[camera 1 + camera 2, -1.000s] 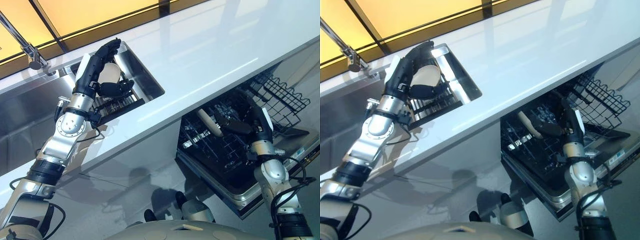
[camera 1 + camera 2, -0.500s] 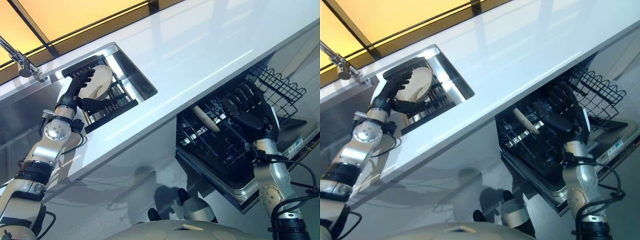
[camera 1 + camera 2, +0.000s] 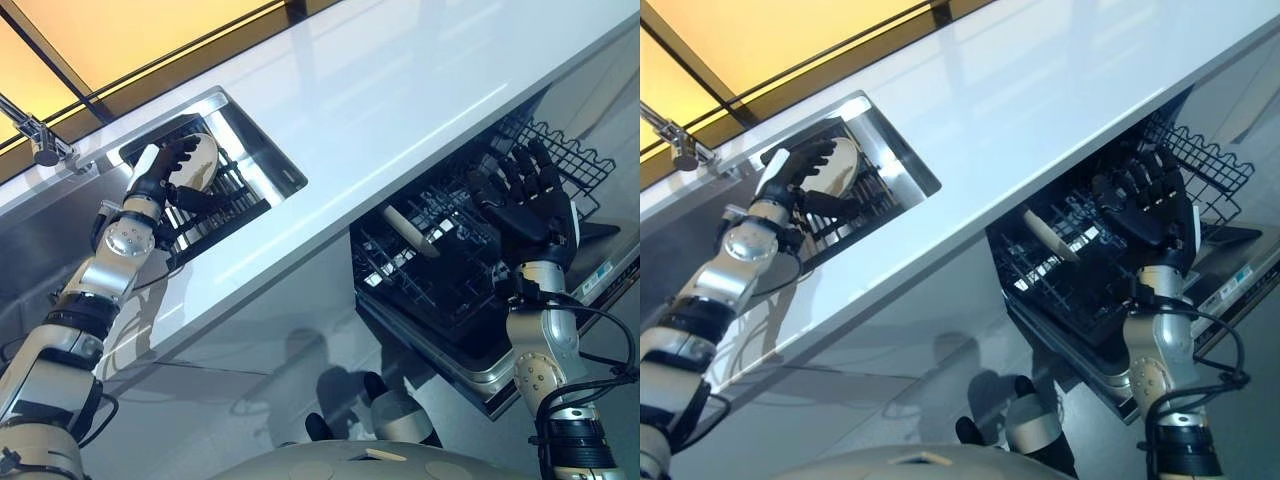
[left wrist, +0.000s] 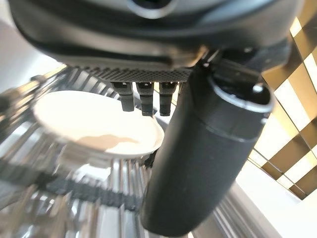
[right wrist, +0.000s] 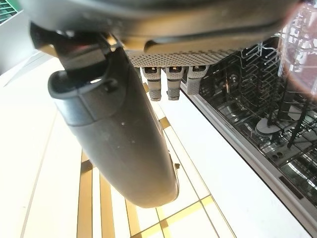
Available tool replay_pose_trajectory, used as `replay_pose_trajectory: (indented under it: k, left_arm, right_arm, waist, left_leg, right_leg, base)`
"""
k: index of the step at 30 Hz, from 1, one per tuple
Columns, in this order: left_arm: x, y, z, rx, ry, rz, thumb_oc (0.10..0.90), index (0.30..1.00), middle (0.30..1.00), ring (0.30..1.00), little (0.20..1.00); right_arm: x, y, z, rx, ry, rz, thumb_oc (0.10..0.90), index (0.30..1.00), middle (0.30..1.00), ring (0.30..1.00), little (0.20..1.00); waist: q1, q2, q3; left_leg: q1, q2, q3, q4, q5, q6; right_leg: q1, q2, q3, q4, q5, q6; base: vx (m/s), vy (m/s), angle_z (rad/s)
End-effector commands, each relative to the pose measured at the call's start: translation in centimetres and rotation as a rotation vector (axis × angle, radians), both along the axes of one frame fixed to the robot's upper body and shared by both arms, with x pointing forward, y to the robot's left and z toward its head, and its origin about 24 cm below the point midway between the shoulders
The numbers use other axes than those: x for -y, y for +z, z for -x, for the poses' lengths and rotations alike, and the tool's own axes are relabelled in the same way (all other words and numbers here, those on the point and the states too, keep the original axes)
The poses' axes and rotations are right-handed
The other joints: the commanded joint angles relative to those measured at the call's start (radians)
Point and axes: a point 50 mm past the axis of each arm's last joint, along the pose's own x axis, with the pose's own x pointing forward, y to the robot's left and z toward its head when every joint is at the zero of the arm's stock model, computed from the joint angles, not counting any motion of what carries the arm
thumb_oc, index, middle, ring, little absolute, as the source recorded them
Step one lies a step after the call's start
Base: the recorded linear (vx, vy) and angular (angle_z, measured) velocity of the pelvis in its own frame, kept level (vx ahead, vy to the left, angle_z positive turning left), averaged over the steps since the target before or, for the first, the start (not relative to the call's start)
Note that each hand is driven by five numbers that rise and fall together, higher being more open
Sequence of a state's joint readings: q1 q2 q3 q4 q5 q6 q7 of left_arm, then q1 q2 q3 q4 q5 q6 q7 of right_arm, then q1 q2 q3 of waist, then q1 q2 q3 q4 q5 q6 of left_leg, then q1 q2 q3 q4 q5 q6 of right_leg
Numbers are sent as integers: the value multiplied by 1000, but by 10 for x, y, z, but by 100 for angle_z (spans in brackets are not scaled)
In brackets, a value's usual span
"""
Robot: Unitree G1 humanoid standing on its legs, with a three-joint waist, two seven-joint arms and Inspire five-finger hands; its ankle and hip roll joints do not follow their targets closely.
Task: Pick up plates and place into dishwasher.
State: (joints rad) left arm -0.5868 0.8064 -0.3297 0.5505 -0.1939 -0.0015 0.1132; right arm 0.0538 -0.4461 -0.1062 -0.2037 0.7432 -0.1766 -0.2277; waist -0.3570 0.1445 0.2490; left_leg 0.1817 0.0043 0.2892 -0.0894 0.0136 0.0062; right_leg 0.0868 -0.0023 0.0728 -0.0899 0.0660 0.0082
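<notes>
Cream plate (image 3: 412,227) stands loaded in the dishwasher rack (image 3: 440,280); right hand (image 3: 525,205) spread empty, left hand (image 3: 165,170) open at the sink plate (image 3: 195,158) (not yet gripped).

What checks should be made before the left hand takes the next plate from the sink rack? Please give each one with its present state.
1. Right hand is free: ok. Its fingers are spread open above the dishwasher rack and hold nothing.
2. One plate is seated in the dishwasher rack: ok. It stands on edge among the tines.
3. A plate in the sink rack is within reach of the left hand: ok. The hand is right at it.
4. Left hand has a firm grip on that plate: cannot tell. The fingers lie over it and the thumb reaches below, but contact is unclear.
5. Counter edge between sink and dishwasher is free of objects: ok.
</notes>
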Motion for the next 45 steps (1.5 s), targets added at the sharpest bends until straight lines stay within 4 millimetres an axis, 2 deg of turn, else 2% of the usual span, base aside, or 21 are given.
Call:
replay_pose_trajectory:
  k: [1,8,18,25,32,37,45]
  left_arm:
    - [-9,75,-14,242,53,-68,800,900,900,900,900]
    - [-17,81,-16,251,143,-166,800,900,900,900,900]
    - [-39,84,-10,222,253,-178,800,900,900,900,900]
    - [-46,76,-8,195,309,-207,800,900,900,900,900]
    - [-54,77,-6,184,356,-274,800,900,900,900,900]
    - [-61,83,-4,207,416,-282,800,900,900,900,900]
    - [-78,95,3,250,550,-294,800,900,900,900,900]
  right_arm:
    - [-6,78,7,402,34,151,800,900,900,900,900]
    - [2,74,7,375,10,178,800,900,900,900,900]
    - [11,76,10,369,-5,188,800,900,900,900,900]
    - [10,76,8,374,-11,190,800,900,900,900,900]
    - [12,80,8,384,-18,204,800,900,900,900,900]
    - [13,84,5,397,-24,197,800,900,900,900,900]
    - [12,90,2,419,-40,201,800,900,900,900,900]
  waist:
    - [9,15,-62]
    - [-11,19,-47]
    - [-33,25,0]
    - [-32,13,21]
    - [-32,-1,43]
    - [-32,-9,73]
    - [-33,-36,121]
  left_leg:
    - [-28,-65,38,49,-100,26]
    - [-39,-65,56,60,-102,25]
    - [-56,-66,68,68,-105,24]
    - [-69,-65,64,78,-105,25]
    - [-84,-63,66,86,-105,24]
    - [-103,-63,70,86,-101,23]
    - [-137,-58,81,88,-94,20]
  right_leg:
    - [-66,11,-55,116,-97,98]
    - [-81,5,-46,117,-93,101]
    - [-105,-5,-49,125,-99,105]
    - [-114,-4,-57,134,-105,100]
    - [-125,-9,-61,132,-104,101]
    - [-144,-10,-61,131,-100,101]
    - [-177,-13,-62,123,-88,103]
  base:
    - [71,-28,-3]
    - [78,-29,-5]
    - [23,3,-4]
    - [7,-4,-1]
    - [7,-1,-1]
    - [-6,5,0]
    - [-36,3,-6]
